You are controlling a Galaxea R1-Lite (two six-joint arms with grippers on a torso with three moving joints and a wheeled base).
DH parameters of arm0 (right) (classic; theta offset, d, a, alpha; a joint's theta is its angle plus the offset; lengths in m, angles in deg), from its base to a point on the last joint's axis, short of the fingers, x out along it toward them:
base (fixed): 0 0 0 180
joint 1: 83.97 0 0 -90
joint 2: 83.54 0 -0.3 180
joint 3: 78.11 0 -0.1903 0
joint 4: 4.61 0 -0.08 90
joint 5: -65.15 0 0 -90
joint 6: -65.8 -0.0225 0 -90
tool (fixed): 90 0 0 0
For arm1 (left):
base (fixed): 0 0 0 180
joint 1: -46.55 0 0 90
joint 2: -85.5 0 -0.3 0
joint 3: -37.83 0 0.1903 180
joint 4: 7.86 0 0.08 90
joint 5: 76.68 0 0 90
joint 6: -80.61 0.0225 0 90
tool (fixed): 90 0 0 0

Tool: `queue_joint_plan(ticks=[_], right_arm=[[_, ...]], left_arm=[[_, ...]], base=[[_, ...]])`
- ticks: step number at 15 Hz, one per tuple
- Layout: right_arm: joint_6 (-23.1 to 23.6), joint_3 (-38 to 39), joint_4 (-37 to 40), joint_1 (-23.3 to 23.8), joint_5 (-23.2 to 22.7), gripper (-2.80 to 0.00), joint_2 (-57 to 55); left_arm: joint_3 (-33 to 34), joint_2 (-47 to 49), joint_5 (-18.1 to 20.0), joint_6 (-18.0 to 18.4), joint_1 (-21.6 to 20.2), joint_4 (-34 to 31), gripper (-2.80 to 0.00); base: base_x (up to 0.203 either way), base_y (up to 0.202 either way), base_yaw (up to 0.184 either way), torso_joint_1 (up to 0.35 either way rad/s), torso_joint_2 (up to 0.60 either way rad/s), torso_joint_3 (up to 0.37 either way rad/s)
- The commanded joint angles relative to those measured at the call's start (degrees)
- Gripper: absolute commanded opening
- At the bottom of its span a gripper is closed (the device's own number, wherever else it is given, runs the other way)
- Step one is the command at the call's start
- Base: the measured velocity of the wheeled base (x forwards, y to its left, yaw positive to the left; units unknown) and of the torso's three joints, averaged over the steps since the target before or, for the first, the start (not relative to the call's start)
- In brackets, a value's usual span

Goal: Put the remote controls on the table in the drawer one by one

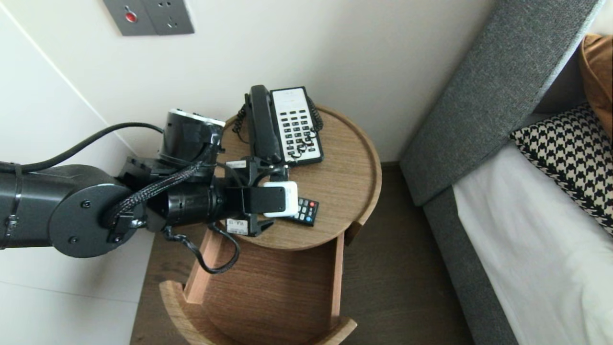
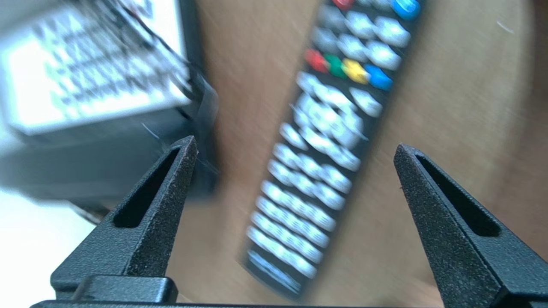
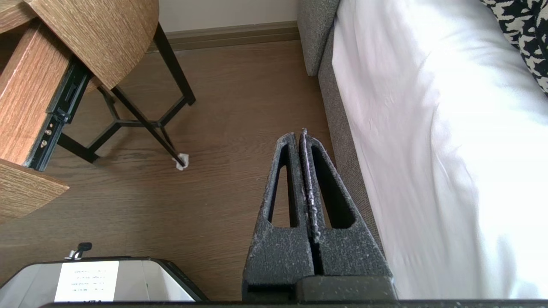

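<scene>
Bedside table (image 1: 346, 191), remote (image 1: 307, 211) below wide-spread left pincer (image 2: 295, 147)

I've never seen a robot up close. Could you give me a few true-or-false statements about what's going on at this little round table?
1. The left gripper is open over the remote control. True.
2. The remote control lies in the drawer. False: it lies on top of the round bedside table, and the drawer is pulled out below it.
3. The telephone has its handset lifted off. False: the handset rests on the base.
4. The right gripper is shut, holding nothing, above the wooden floor beside the bed. True.
</scene>
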Motion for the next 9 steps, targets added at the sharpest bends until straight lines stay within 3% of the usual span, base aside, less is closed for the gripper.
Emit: queue_joint_plan(ticks=[1,5,9], right_arm=[[0.0,0.26,0.03,0.0,0.02,-2.8,0.57],[0.0,0.26,-0.02,0.0,0.02,-2.8,0.57],[0.0,0.26,0.03,0.0,0.02,-2.8,0.57]], left_arm=[[-1.65,2.03,0.16,1.53,-0.01,0.69,0.0],[-2.46,4.23,0.24,0.07,0.04,-0.96,0.0],[-13.63,5.19,3.64,-12.07,1.13,-19.07,0.0]], base=[[0.0,0.0,0.0,0.0,0.0,0.0],[0.0,0.0,0.0,0.0,0.0,0.0],[0.0,0.0,0.0,0.0,0.0,0.0]])
